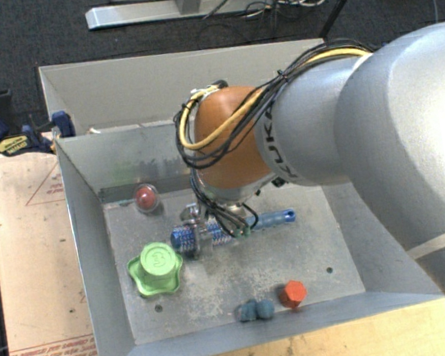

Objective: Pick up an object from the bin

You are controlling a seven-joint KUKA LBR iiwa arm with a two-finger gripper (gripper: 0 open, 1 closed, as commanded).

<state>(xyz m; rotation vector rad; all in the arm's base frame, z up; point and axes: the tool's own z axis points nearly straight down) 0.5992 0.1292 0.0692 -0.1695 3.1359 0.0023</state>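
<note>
Gripper (pixel 205 217) low over mid-bin, directly above blue bristled brush with translucent blue handle (pixel 266 223). Brush long axis left to right across bin floor, bristle end leftward near green scalloped plastic lid (pixel 155 268). Cannot tell how far open, nor whether anything held.

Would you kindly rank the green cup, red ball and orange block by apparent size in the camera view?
1. green cup
2. red ball and orange block look about alike; I won't rank them.
</note>
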